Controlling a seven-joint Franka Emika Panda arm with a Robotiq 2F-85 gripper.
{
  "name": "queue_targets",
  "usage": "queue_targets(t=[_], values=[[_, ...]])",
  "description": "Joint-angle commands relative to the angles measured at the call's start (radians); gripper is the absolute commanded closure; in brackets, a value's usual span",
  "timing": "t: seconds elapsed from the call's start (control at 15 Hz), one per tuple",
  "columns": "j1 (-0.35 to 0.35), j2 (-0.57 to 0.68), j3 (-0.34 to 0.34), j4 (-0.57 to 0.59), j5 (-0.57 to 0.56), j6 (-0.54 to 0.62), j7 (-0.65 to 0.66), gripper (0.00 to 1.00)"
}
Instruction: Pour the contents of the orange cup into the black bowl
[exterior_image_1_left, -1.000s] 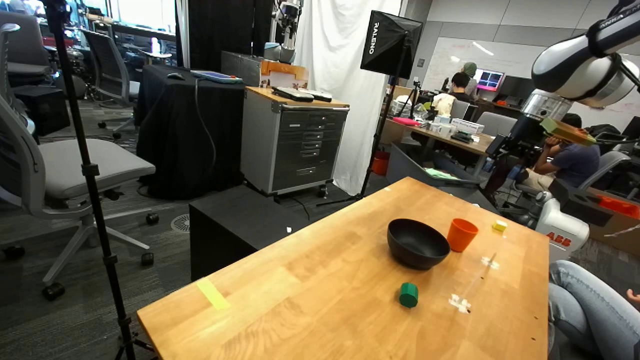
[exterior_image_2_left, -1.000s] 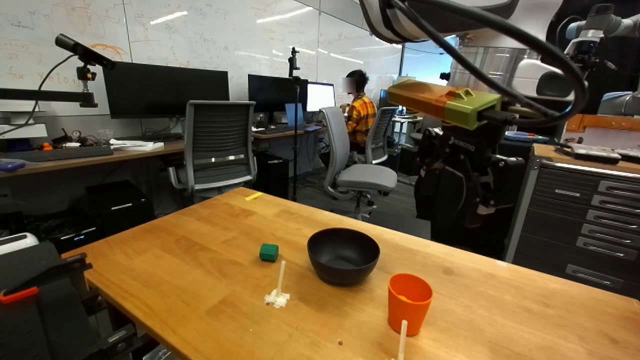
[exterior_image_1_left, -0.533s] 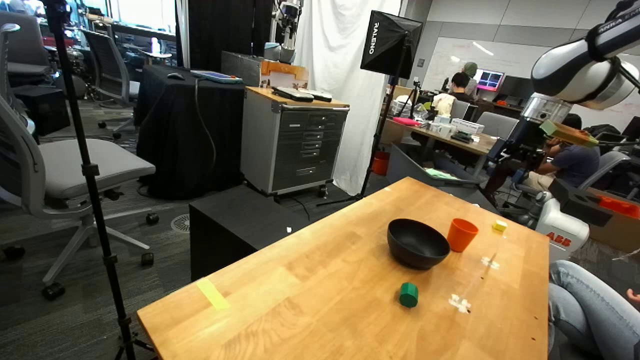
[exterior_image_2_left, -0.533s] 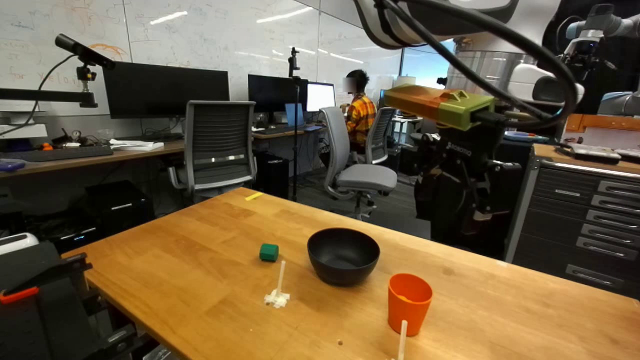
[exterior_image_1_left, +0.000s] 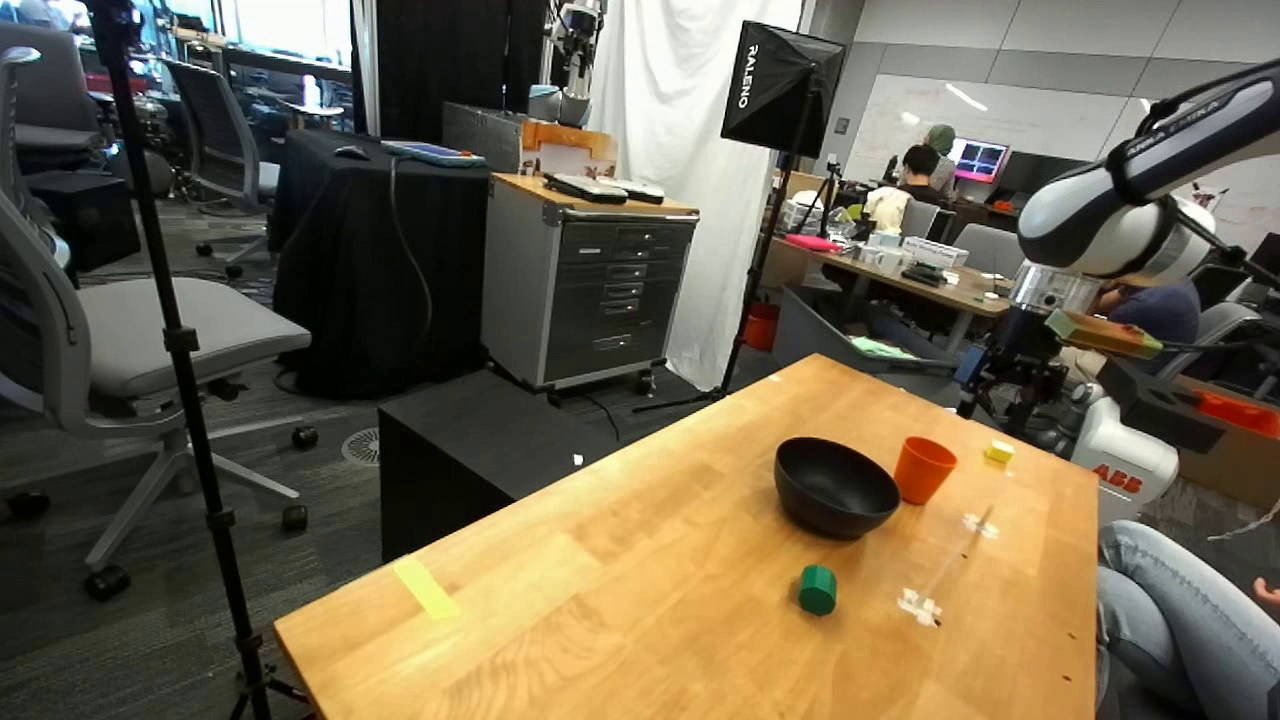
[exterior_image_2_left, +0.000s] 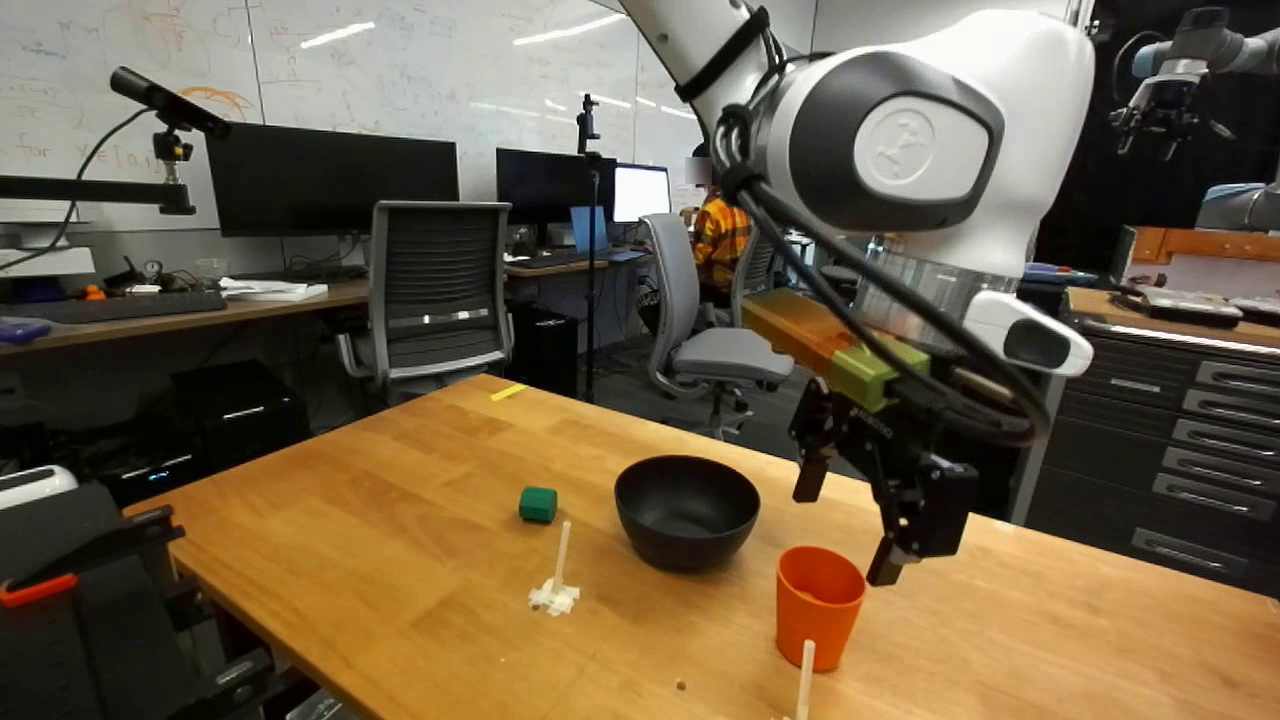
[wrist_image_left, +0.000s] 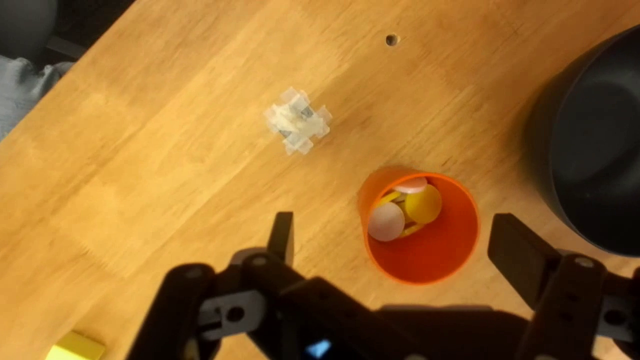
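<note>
Gripper (exterior_image_2_left: 848, 525) hovering near orange cup (exterior_image_2_left: 822, 608), jaws standing wide apart. In wrist view, cup sitting left of black bowl (wrist_image_left: 600, 140), discs (wrist_image_left: 423, 204) lying inside cup. Likely risk: off-centre descent sending bowl-side finger (wrist_image_left: 522, 259) into bowl rim or cup lip, toppling cup, spilling discs.

Robotics lab, office-furnished: white robot arm (exterior_image_2_left: 1000, 110) at wooden bench (exterior_image_2_left: 400, 530); second arm (exterior_image_2_left: 1200, 55) in background; ABB-lettered machine (exterior_image_1_left: 1130, 450); whiteboard (exterior_image_2_left: 400, 75), handwritten; desk monitors (exterior_image_2_left: 332, 182); swivel chairs (exterior_image_2_left: 440, 285); softbox lamp (exterior_image_1_left: 780, 88), lettered RALENO; metal drawer cabinet (exterior_image_1_left: 612, 285).
</note>
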Motion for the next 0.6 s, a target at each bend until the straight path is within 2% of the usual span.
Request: queue_targets(t=[0.0,0.53], values=[[-0.013,0.049,0.023,0.023,-0.009,0.019,0.037,0.00],[-0.025,0.116,0.028,0.074,0.001,0.070,0.082,0.00]])
